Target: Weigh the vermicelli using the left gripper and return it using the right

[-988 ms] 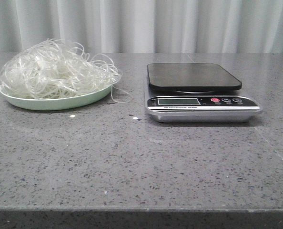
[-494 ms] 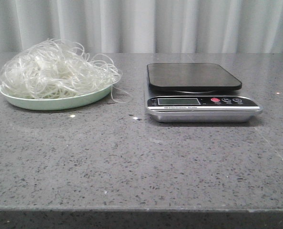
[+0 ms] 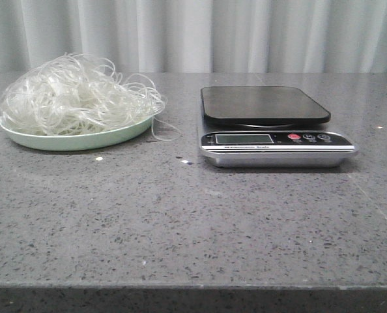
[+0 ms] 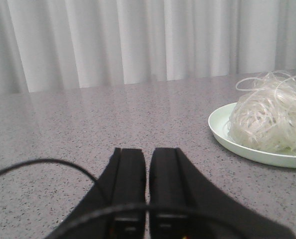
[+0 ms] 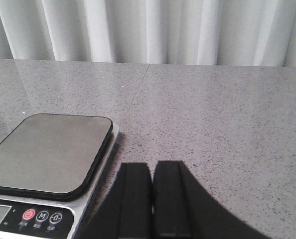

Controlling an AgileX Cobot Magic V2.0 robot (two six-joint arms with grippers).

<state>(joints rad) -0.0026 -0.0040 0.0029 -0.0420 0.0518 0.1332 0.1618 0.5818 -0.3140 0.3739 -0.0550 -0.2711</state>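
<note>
Task not yet begun: the vermicelli [image 3: 79, 94] lies heaped on the green plate [image 3: 76, 139], well apart from the scale [image 3: 272, 127], whose platform is bare. My left gripper [image 4: 148, 164] and right gripper [image 5: 153, 177] both have their jaws nearly together and hold nothing. Outstanding, in my judgement: pick-up, weighing, and return to the plate.

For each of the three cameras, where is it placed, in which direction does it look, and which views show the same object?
Front: looks forward over the table at vermicelli, plate and scale; no arm shows.
Left wrist: low, behind the shut left gripper, toward the curtain; shares the vermicelli and plate.
Right wrist: behind the shut right gripper, beside the scale; shares it with front.
</note>
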